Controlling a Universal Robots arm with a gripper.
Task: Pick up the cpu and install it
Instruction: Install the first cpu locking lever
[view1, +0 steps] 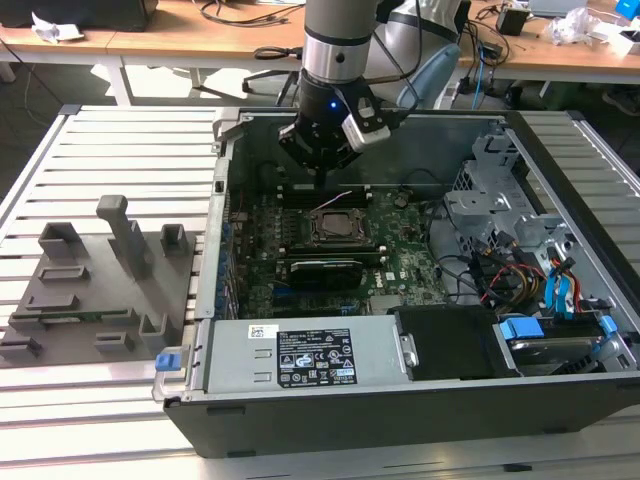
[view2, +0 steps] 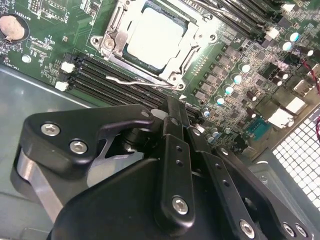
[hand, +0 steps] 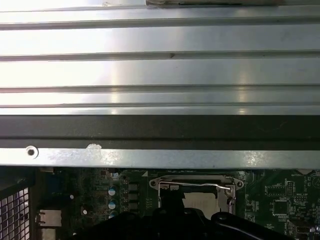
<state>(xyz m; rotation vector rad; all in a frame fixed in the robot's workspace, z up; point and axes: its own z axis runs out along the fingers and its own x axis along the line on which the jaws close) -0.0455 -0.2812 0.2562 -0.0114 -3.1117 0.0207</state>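
The gripper (view1: 322, 165) hangs inside the open computer case (view1: 560, 400), upper middle of the exterior view, just above the socket (view1: 335, 226). In the second wrist view the cpu (view2: 155, 36) lies seated in the socket frame (view2: 112, 42) near the top of the frame — silvery, bare, untouched. The black fingers (view2: 176, 125) appear pressed together, holding nothing — their tips partly hidden.

A robotics lab bench set up for computer assembly.

An opened black desktop computer case (view1: 420, 390) lay on a ribbed aluminium slatted table (view1: 110, 150), beside a grey moulded parts fixture (view1: 100, 285). Behind stood long wooden desks (view1: 200, 35) strewn with black cables (view1: 235, 12), and a silver-and-black robot arm (view1: 335, 45) reached over the green motherboard (view2: 40, 50).
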